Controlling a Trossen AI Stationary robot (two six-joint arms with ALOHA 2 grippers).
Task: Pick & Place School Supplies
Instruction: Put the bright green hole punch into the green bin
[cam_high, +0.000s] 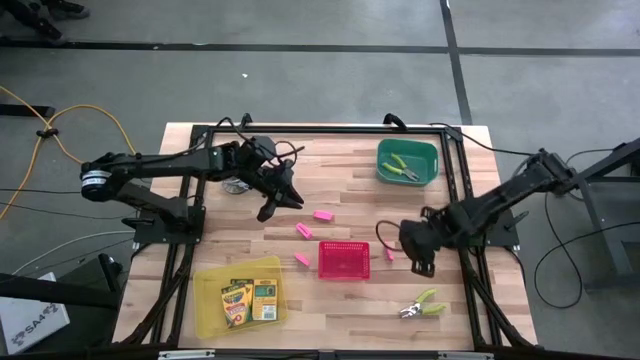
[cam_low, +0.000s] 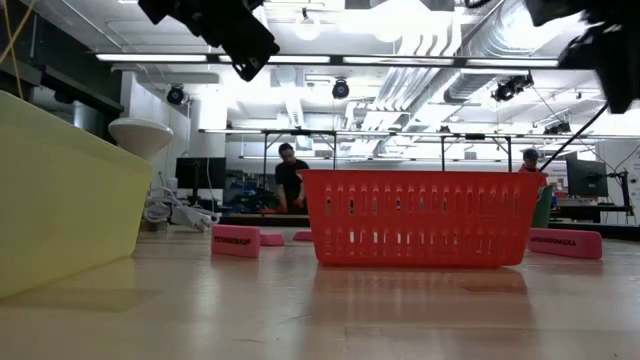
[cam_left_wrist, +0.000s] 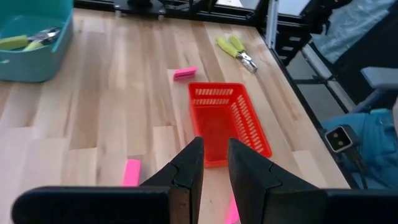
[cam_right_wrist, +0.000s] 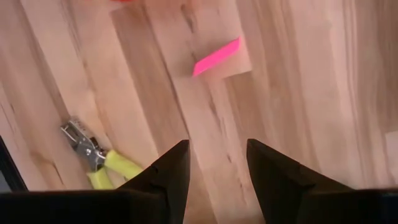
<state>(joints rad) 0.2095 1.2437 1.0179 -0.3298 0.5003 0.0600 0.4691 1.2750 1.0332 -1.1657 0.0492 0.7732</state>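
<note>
The left gripper (cam_high: 284, 200) is hanging over the far left part of the wooden table (cam_high: 340, 310), its fingers (cam_left_wrist: 186, 171) sitting close together with only a narrow slit between them and nothing held. Just beyond its tips a pink eraser (cam_high: 322, 214) is lying on the wood, and two more erasers (cam_high: 304, 231) (cam_high: 301, 259) are resting nearer the red basket (cam_high: 344, 259), which is standing at the middle of the table. The right gripper (cam_high: 420, 262) is hovering to the right of that basket, its fingers (cam_right_wrist: 171, 171) standing apart and empty. Beside it, between gripper and basket, another pink eraser (cam_high: 389, 254) is lying flat; the right wrist view is showing it (cam_right_wrist: 216, 56) past the fingertips. A lime-green-handled tool (cam_high: 421, 303) is lying on the bare wood at the near right, well apart from the basket. A second such tool (cam_high: 403, 168) is sitting inside the green tray (cam_high: 385, 152) at the far right corner. Two crayon boxes (cam_high: 248, 300) are lying side by side in the yellow tray (cam_high: 205, 280) at the near left. In the low view the basket (cam_low: 420, 217) is filling the middle, with erasers (cam_low: 236, 240) (cam_low: 566, 243) on either side of it.
</note>
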